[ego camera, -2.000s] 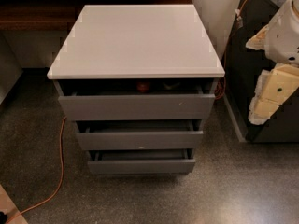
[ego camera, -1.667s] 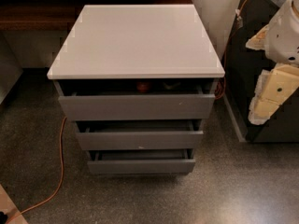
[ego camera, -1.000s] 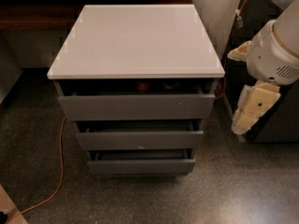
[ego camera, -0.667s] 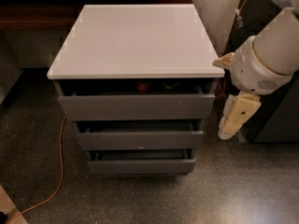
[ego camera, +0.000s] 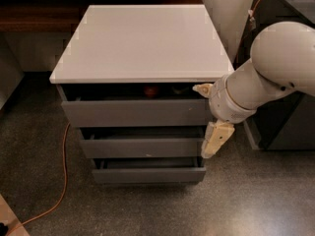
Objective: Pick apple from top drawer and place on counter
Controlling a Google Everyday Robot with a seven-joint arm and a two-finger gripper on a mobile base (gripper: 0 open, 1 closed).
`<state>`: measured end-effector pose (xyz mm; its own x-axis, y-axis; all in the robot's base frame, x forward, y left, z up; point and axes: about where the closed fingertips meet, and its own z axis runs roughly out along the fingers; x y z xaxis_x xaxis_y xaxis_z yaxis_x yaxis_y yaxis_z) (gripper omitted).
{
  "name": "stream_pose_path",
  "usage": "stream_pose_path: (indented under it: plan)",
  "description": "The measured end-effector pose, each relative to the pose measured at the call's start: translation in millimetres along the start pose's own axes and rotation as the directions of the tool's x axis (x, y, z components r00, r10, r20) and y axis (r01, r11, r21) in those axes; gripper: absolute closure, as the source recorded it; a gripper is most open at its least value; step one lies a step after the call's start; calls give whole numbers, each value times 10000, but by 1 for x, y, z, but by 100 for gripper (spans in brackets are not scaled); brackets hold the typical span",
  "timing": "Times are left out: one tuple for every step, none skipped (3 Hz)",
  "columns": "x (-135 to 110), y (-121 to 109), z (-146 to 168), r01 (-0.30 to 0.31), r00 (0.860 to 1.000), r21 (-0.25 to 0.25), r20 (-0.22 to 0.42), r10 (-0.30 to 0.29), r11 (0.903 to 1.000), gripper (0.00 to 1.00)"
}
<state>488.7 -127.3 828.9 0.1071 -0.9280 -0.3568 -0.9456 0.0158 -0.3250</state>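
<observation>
The pincer (ego camera: 211,124), which is wide open, has swung to the surface's (ego camera: 142,43) front right corner, nearer the apple (ego camera: 151,90) in the top drawer (ego camera: 135,112).

Floor (ego camera: 246,205): dark and speckled with a slight shine; it fills the lower part of the view.
Cabinet (ego camera: 142,147): a grey drawer cabinet that stands directly on the floor, near the middle.
Counter (ego camera: 142,38): the glossy white square top of the cabinet.
Cable (ego camera: 61,181): thin and orange; it lies on the floor left of the cabinet and curves down toward the lower left corner.
Dark unit (ego camera: 290,127): it stands on the floor to the right of the cabinet, just beside it.
Gripper (ego camera: 205,119): it hangs above the floor at the right front corner of the cabinet, beside the right end of the top drawer (ego camera: 135,112).
</observation>
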Motion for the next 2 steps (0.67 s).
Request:
stream_pose_path:
  plan:
    - [0, 0, 0, 0, 10000, 0, 0, 0, 10000, 0]
    - [-3, 0, 12, 49, 10000, -215, 27, -49, 9998, 0]
